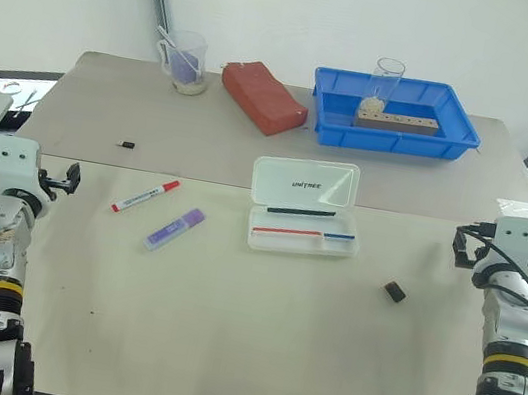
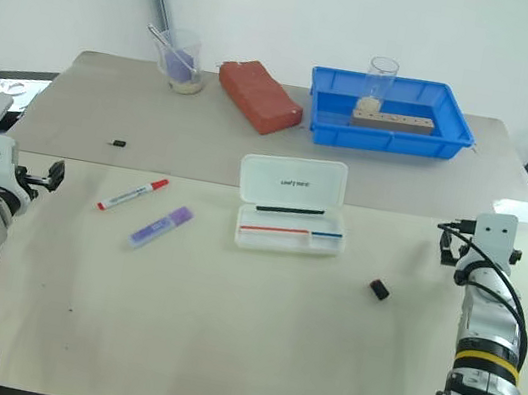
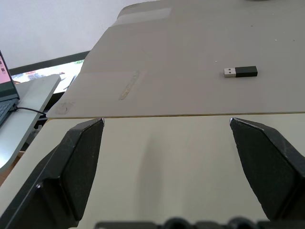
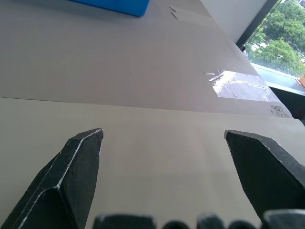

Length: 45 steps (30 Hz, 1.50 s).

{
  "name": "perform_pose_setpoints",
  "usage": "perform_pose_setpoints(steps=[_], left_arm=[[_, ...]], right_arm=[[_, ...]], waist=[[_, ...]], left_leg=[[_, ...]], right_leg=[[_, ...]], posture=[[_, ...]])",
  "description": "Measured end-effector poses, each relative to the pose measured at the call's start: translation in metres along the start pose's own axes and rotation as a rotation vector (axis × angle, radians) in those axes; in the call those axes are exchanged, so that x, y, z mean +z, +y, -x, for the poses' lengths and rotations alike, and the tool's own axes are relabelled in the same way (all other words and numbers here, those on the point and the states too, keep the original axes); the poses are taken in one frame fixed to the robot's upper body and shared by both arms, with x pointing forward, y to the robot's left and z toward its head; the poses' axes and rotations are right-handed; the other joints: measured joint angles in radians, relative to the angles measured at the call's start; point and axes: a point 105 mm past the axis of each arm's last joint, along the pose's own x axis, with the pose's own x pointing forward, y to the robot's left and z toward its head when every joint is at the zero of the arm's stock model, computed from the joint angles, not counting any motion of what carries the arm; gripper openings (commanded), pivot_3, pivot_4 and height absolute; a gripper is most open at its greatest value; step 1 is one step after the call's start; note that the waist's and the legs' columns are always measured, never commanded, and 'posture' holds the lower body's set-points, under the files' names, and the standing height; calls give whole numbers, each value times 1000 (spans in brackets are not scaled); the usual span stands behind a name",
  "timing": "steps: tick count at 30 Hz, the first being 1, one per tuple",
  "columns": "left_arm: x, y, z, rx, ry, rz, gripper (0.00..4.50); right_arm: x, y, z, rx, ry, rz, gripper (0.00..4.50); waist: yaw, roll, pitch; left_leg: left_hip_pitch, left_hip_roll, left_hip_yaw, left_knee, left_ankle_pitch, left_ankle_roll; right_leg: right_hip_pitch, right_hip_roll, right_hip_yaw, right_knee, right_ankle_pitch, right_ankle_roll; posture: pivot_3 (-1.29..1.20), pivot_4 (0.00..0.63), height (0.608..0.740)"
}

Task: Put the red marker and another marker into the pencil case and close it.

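**Both arms parked wide, markers waiting on the table**

The left gripper (image 3: 164,157) hovers out at the left edge of the table (image 1: 221,332), its two black fingers spread wide, with nothing between them. The right gripper (image 4: 162,167) mirrors it at the right edge, just as wide and just as empty. It looks like a ready stance: arms kept to the sides so the work area between them stays open to view.

The red marker (image 1: 145,196) lies flat, inward from the left gripper and the nearest task thing to it. The purple marker (image 1: 176,228) lies just beside it, a little further inward, apart from it. The pencil case (image 1: 305,209) sits between the two grippers, lid propped up and open, so the tray is ready to receive; a few thin pens already lie in it. A small black block (image 1: 394,291) rests inward of the right gripper.

By my reckoning nothing is started; the left arm is best placed for the markers.
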Motion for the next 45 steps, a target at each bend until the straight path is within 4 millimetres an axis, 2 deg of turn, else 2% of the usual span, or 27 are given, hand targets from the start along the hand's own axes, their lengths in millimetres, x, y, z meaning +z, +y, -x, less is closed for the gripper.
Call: perform_pose_setpoints(steps=[6, 8, 10, 13, 15, 16, 18, 21, 22, 24, 30, 32, 37, 39, 42, 43, 45], left_arm=[[3, 0, 2, -17, -14, 2, 4483], [13, -6, 6, -91, -43, -21, 4483], [31, -19, 11, -208, -87, -56, 4483], [75, -59, 18, -443, -182, -123, 4483], [101, -99, 25, -623, -238, -168, 4483], [106, -110, 28, -671, -251, -186, 4483], [121, -161, 39, -880, -284, -261, 4483], [129, -228, 61, -1124, -331, -310, 4483], [130, -248, 69, -1196, -341, -309, 4483], [121, -273, 81, -1300, -332, -328, 4483], [76, -320, 103, -1517, -252, -447, 4483], [59, -330, 107, -1566, -224, -497, 4483], [42, -338, 105, -1589, -187, -528, 4483], [32, -340, 105, -1611, -160, -561, 4483], [24, -341, 105, -1624, -144, -593, 3680], [24, -341, 104, -1622, -141, -597, 3314], [22, -339, 100, -1610, -127, -602, 2300]], right_arm=[[2, 2, 0, 21, -5, 3, 4500], [9, 2, 2, 61, -28, 37, 4500], [21, -2, 6, 110, -61, 93, 4500], [55, 0, 17, 203, -154, 158, 4500], [70, 13, 24, 282, -195, 166, 4500], [72, 17, 27, 308, -205, 170, 4500], [73, 38, 44, 442, -203, 166, 4500], [77, 70, 75, 635, -215, 158, 4500], [79, 80, 87, 692, -221, 161, 4500], [82, 94, 108, 777, -222, 160, 4500], [81, 117, 141, 864, -193, 119, 4500], [81, 122, 148, 870, -190, 110, 4500], [78, 127, 151, 851, -162, 97, 4500], [78, 136, 158, 881, -156, 113, 4500], [76, 141, 160, 892, -142, 117, 4500], [76, 141, 160, 889, -140, 116, 4500], [76, 142, 160, 888, -139, 117, 4500]], waist=[[0, 0, 0], [0, 0, 0], [3, 1, 1], [8, 1, 0], [10, 1, 0], [10, 1, 0], [22, 2, 0], [30, 6, 0], [31, 7, 0], [28, 7, -1], [28, 4, 1], [29, 4, 1], [29, 4, 1], [29, 4, 1], [30, 4, 1], [31, 4, 1], [32, 4, 1]], left_leg=[[0, 0, 0, 0, 0, 0], [-1, 0, 0, 0, 0, 0], [-2, 0, 0, 0, 0, 0], [-1, 0, 0, 1, -3, -6], [-1, 1, -1, 2, -3, -6], [-1, 1, -1, 2, -3, -6], [-1, 1, -3, 4, -2, -4], [-5, 1, -4, 8, -1, 3], [-6, 1, -5, 9, -2, 4], [-8, 0, -8, 10, -2, 5], [-12, -11, -28, 11, -3, 6], [-16, -13, -33, 12, -3, 7], [-21, -18, -43, 12, -2, 10], [-22, -21, -49, 12, -2, 10], [-24, -22, -53, 13, -1, 11], [-24, -23, -53, 13, -1, 11], [-25, -23, -54, 13, -1, 12]], right_leg=[[0, 0, 0, 0, 0, 0], [-1, 0, 0, 0, 0, 0], [-1, 0, -1, 0, 0, 0], [2, 0, -4, 0, 0, 1], [4, 0, -6, 0, 0, 1], [5, -1, -6, -1, 0, 1], [6, 0, -8, -2, 0, 1], [6, 0, -8, -2, 0, 2], [6, 0, -9, -3, -1, 2], [5, 0, -10, -3, 0, 2], [4, 0, -11, -3, 0, 1], [2, 0, -11, -3, 0, 1], [-2, 0, -12, -2, 1, 2], [-2, 0, -13, -2, 1, 2], [-3, 0, -14, -1, 1, 2], [-3, 0, -15, -1, 1, 2], [-3, 0, -16, -1, 1, 2]], posture=[[0, 150, 740], [0, 150, 740], [0, 150, 740], [0, 150, 740], [0, 150, 740], [0, 150, 740], [0, 150, 740], [0, 150, 740], [0, 150, 740], [0, 150, 740], [0, 150, 740], [0, 150, 740], [0, 150, 740], [0, 150, 740], [0, 150, 740], [0, 150, 740], [0, 150, 740]])
